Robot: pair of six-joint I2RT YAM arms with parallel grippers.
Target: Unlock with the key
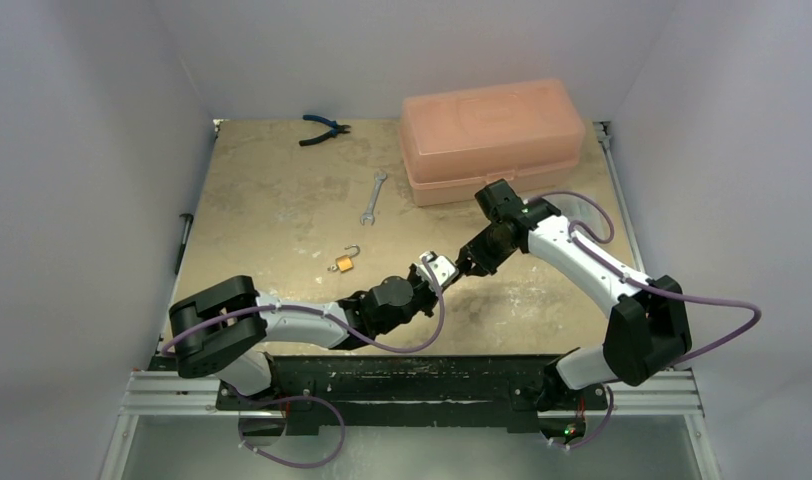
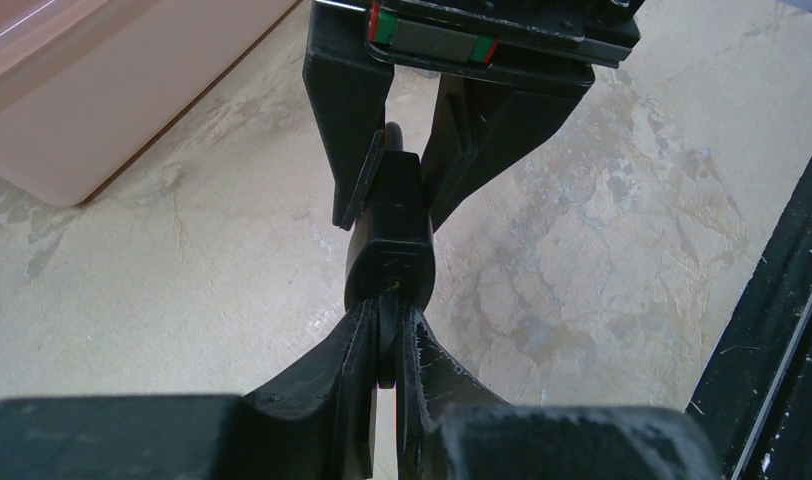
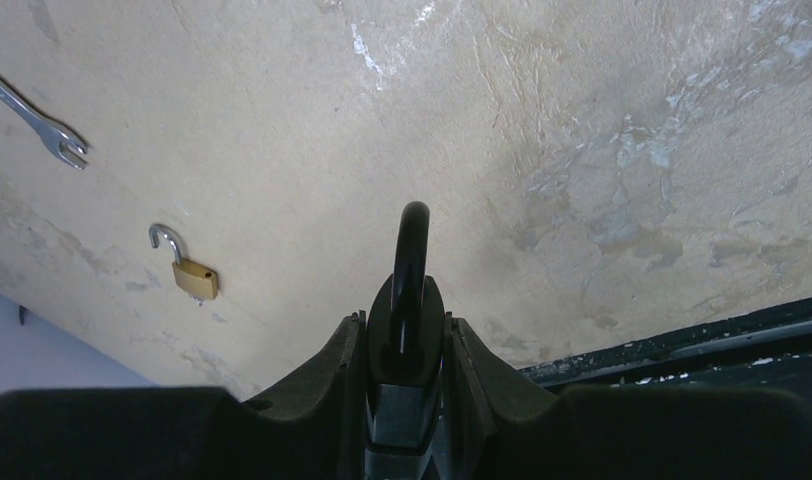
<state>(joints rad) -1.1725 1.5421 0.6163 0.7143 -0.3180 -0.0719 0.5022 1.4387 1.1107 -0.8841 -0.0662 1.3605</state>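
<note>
Black padlock (image 2: 390, 225) and key (image 2: 385, 350), held between two grippers above the bench (image 1: 282, 220).

The black padlock is clamped by its body in the right gripper (image 3: 406, 330), shackle pointing away from the wrist, and is carried clear of the bench, nearer the near edge than the far one and about midway between the side edges. The key, a thin dark piece (largely hidden by the fingers), is pinched in the nearly closed left gripper (image 2: 387, 318) and is set against the padlock's underside; whether it is seated cannot be told. A brass padlock (image 1: 345, 262) with its shackle swung open is laid on the bench to the left of the grippers. A wrench (image 1: 373, 196) is placed beyond it, pliers (image 1: 323, 128) at the far edge, and a pink box (image 1: 492, 135) in the far right corner.
</note>
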